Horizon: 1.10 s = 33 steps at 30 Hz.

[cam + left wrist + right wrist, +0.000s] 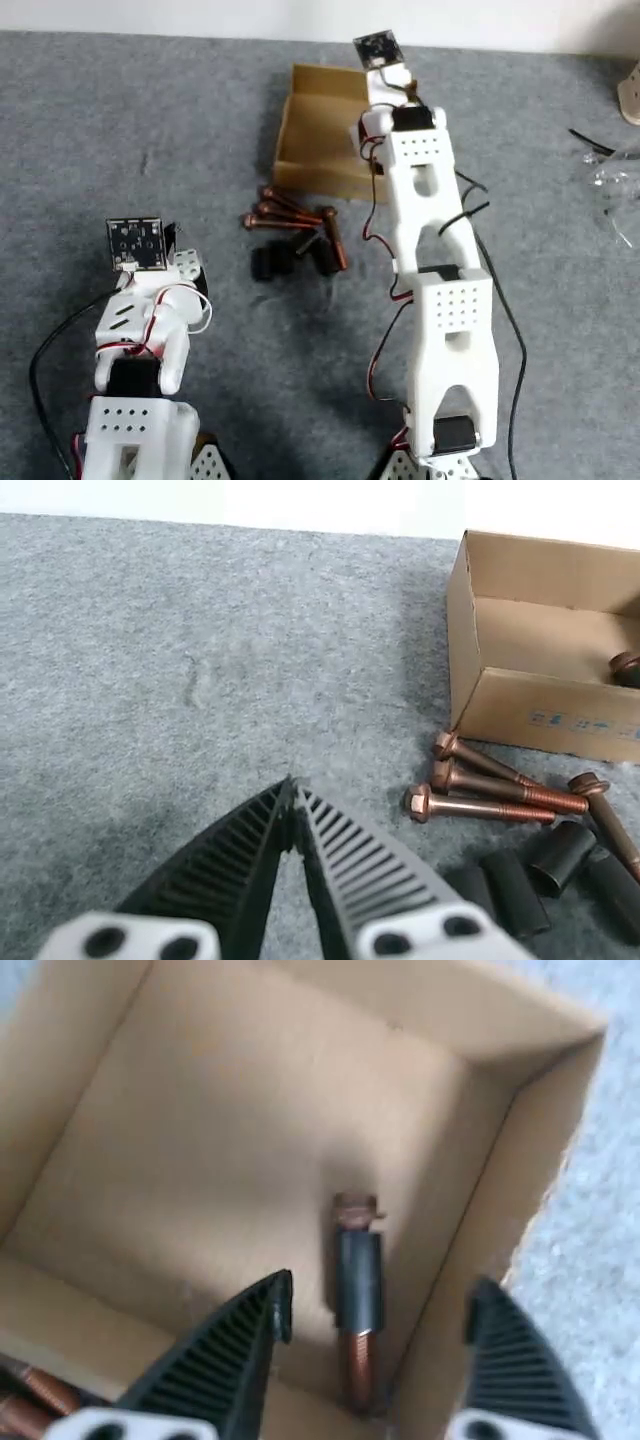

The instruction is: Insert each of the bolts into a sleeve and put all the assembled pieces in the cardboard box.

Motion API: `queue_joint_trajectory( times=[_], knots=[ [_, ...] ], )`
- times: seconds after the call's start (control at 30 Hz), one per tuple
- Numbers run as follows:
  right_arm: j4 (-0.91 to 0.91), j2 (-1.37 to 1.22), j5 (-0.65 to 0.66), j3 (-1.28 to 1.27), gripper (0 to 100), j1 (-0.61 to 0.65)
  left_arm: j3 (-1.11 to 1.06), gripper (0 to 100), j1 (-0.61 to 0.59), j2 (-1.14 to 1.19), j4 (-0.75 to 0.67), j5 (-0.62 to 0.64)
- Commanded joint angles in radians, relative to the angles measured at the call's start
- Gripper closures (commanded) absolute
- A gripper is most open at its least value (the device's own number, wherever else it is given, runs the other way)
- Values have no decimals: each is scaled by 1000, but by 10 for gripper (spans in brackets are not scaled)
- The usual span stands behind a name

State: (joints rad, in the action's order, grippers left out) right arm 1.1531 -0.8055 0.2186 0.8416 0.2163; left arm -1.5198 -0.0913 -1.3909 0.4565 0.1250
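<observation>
- Right gripper [380,1295]: wide open, empty, above cardboard box [520,1030].
- Sleeved bolt [357,1280]: flat inside box, below the jaws.
- Left gripper [295,800]: closed, empty, short of box.
- Loose bolts [480,805], sleeves [555,855]: just outside box, shafts along its front wall, likely nearer left gripper.

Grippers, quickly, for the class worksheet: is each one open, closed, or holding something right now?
Left gripper: closed, holding nothing.
Right gripper: open, empty, above the sleeved bolt in the cardboard box.
</observation>
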Motion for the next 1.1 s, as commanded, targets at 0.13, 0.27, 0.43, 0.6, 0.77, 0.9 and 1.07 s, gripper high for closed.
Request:
queue_joint_trajectory(
  times=[0.13,0.27,0.43,0.6,0.77,0.9,1.07],
  knots=[
    [157,84,8,133,724,-12,2,995,15,-5,-21,-6],
    [277,108,6,245,724,-10,2,995,15,-5,-21,-6],
    [449,110,6,423,724,-10,2,995,15,-5,-21,-6],
    [615,114,6,607,724,30,2,995,15,-5,-21,-6],
    [613,171,6,621,724,74,1,995,15,-5,-21,-6],
    [613,289,-17,493,724,139,1,995,15,-5,-21,-6],
    [611,513,-44,194,724,252,1,995,15,-5,-21,-6]
  ],
)
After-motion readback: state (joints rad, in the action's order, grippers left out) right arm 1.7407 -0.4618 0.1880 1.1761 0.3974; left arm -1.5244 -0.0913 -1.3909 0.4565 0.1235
